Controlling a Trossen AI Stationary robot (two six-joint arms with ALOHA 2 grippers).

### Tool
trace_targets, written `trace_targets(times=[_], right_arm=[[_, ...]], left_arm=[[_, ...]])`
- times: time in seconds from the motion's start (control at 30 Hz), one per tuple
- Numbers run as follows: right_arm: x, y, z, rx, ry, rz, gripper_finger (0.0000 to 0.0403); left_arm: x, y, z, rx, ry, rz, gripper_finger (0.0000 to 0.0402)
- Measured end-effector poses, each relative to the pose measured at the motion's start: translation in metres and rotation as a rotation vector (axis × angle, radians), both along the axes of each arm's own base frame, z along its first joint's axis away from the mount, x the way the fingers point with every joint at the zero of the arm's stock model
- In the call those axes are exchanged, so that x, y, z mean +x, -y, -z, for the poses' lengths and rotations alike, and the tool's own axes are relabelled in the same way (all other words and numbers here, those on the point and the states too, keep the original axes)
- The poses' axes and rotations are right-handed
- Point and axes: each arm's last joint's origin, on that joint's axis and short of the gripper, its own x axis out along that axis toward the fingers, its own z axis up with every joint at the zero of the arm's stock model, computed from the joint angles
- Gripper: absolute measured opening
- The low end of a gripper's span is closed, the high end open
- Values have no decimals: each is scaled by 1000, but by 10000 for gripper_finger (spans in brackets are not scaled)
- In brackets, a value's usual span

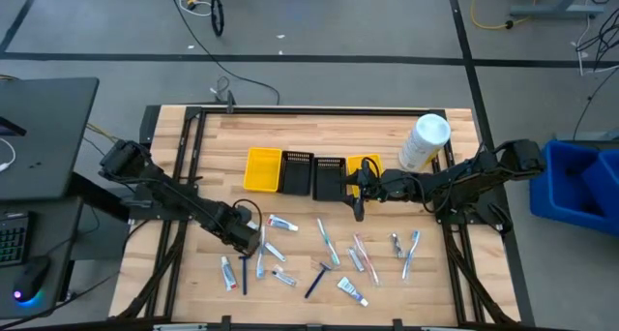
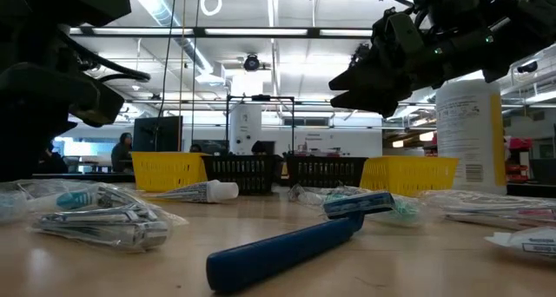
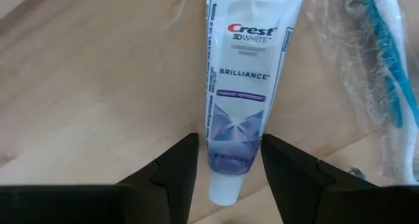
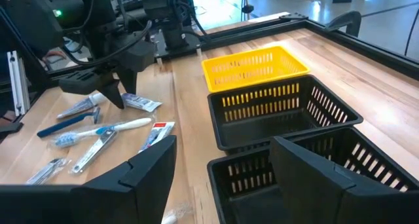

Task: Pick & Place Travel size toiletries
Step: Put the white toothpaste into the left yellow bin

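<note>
Several travel size toiletries lie loose on the near half of the table: white toothpaste tubes, wrapped toothbrushes (image 1: pixel 327 242) and razors (image 1: pixel 316 278). My left gripper (image 1: pixel 257 240) (image 3: pixel 229 162) is low over them and open. Its fingers stand on either side of the cap end (image 3: pixel 224 188) of a white Crest toothpaste tube (image 1: pixel 274 251) (image 3: pixel 243 73) that lies flat on the wood. A wrapped blue toothbrush (image 3: pixel 386 60) lies beside the tube. My right gripper (image 1: pixel 360 209) (image 4: pixel 222 178) hovers open and empty above the near edge of the black baskets (image 4: pixel 281 112).
Two yellow baskets (image 1: pixel 262 168) (image 1: pixel 366 164) flank two black ones (image 1: pixel 296 171) (image 1: pixel 330 177) in a row at mid-table. A large white bottle (image 1: pixel 424 142) stands upright at the far right. A blue razor (image 2: pixel 295 240) lies close to the low camera. Bare wood lies beyond the baskets.
</note>
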Motion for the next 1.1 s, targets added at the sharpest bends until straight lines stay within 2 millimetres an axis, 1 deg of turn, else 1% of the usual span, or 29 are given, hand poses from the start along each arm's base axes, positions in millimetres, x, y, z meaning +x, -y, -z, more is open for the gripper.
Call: trace_targets(times=[0.2, 0.33, 0.43, 0.57, 0.7, 0.8, 0.87, 1.0, 1.1], right_arm=[[0, 0, 0, -5, -3, -1, 242], [0, 0, 1, -8, -9, -2, 233], [0, 0, 1, -8, -10, -2, 227], [0, 0, 1, -8, -12, -2, 221], [-1, 0, 2, -9, -20, -2, 215], [-1, 0, 2, -9, -23, -2, 211], [-1, 0, 2, -9, -25, -2, 208], [-1, 0, 2, -9, -23, -2, 203], [-1, 0, 2, -9, -25, -2, 200]], left_arm=[[-1, -1, -3, 19, 16, 3, 122], [-1, -2, -4, 30, 14, -1, 100], [-2, -2, -4, 38, 9, -6, 95], [-3, -7, -11, 82, 48, -29, 101], [-6, -14, -30, 129, 92, -65, 102], [-10, -24, -48, 197, 128, -103, 95], [-10, -30, -61, 243, 185, -122, 93], [-8, -48, -83, 333, 307, -150, 96], [-4, -65, -92, 403, 358, -143, 98]])
